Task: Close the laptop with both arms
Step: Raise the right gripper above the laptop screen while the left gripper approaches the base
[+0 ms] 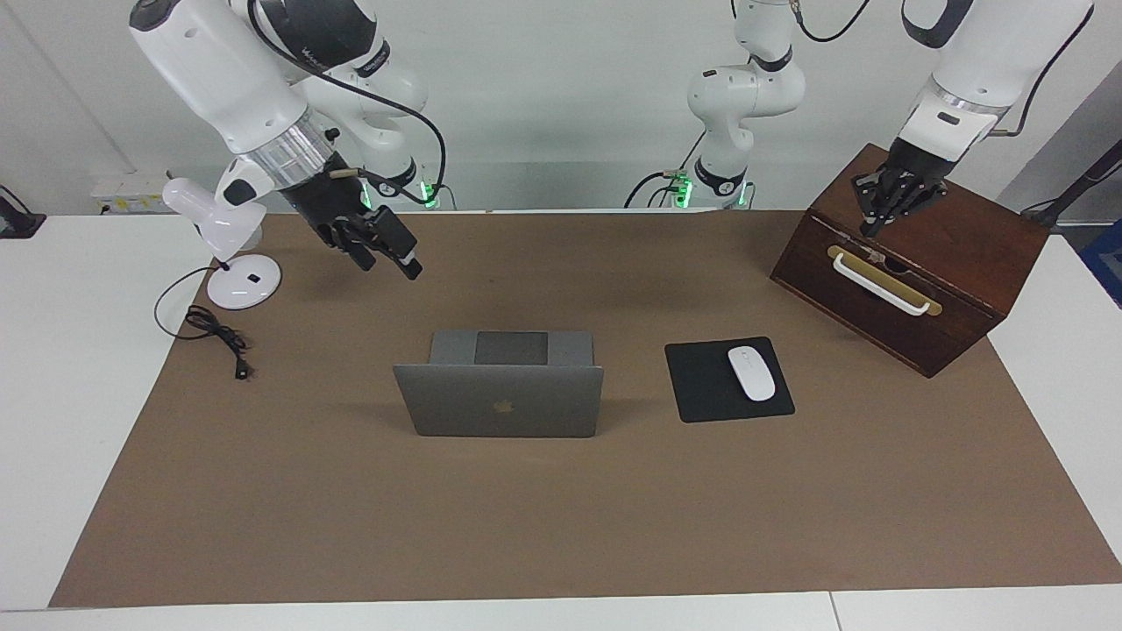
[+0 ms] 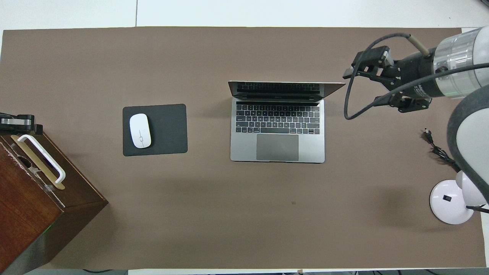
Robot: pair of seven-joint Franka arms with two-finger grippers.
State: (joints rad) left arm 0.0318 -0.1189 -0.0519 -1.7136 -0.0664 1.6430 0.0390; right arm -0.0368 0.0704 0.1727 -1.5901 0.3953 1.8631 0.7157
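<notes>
The open laptop [image 1: 500, 399] faced the robots, lid edge lengthwise along the table. The left gripper [image 1: 877, 226], fingertips together, hung over the wooden box [image 1: 912, 289]; the right gripper [image 1: 386, 254], spread wide, hung over bare mat [image 1: 561, 526].

1. The laptop [image 1: 500, 399] stands open at the centre of the facing view, on the brown mat [image 1: 561, 526].
2. The mouse pad [image 1: 727, 379] lies beside it, right of centre, with the mouse [image 1: 751, 373] on it.
3. The wooden box [image 1: 912, 254] sits at the upper right of the frame.
4. The desk lamp [image 1: 230, 254] stands at the upper left, its cable [image 1: 215, 337] just below it.
5. The left gripper [image 1: 877, 219] hangs over the box; the right gripper [image 1: 386, 254] hangs over the mat, between lamp and laptop.
</notes>
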